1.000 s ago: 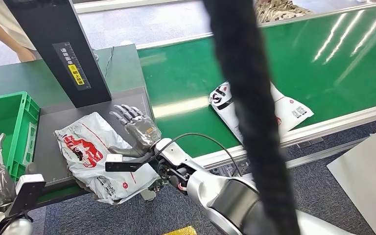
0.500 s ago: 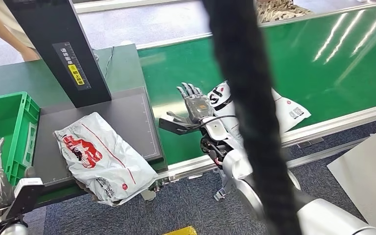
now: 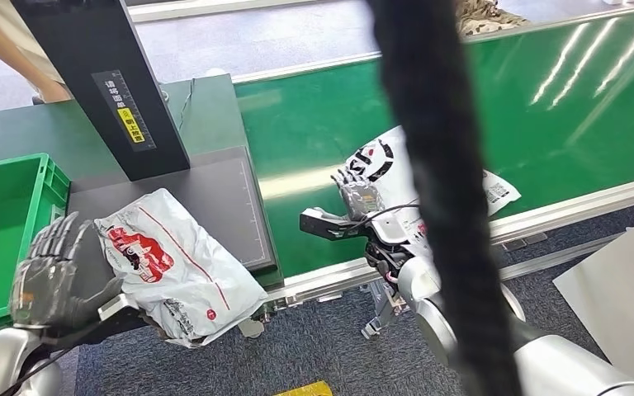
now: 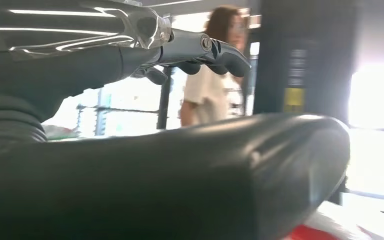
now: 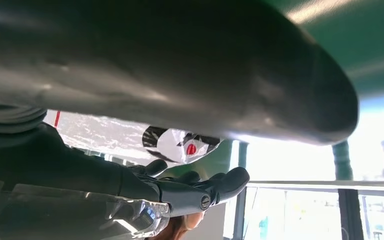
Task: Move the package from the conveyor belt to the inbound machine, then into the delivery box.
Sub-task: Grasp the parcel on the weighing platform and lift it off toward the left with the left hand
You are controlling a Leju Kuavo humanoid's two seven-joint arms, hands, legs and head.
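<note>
A white package with red print [image 3: 173, 264] lies on the dark platform of the inbound machine [image 3: 223, 198], its near end hanging over the front edge. My left hand [image 3: 54, 276] hovers just left of it, fingers spread, holding nothing. A second white package [image 3: 380, 161] with black and red print lies on the green conveyor belt [image 3: 479, 99], partly hidden by a black cable. My right hand [image 3: 355, 194] is raised with fingers apart right in front of that package, empty. In the right wrist view the fingers [image 5: 200, 187] reach toward the package [image 5: 180, 142].
A green delivery box [image 3: 0, 214] stands left of the machine. The machine's black post [image 3: 103, 82] rises behind the platform. A thick black cable [image 3: 437, 190] hangs across the middle of the head view. A person [image 4: 212, 85] stands beyond the machine.
My right hand left the package on the machine and swung right to the conveyor package. My left hand rose and moved in beside the package on the platform.
</note>
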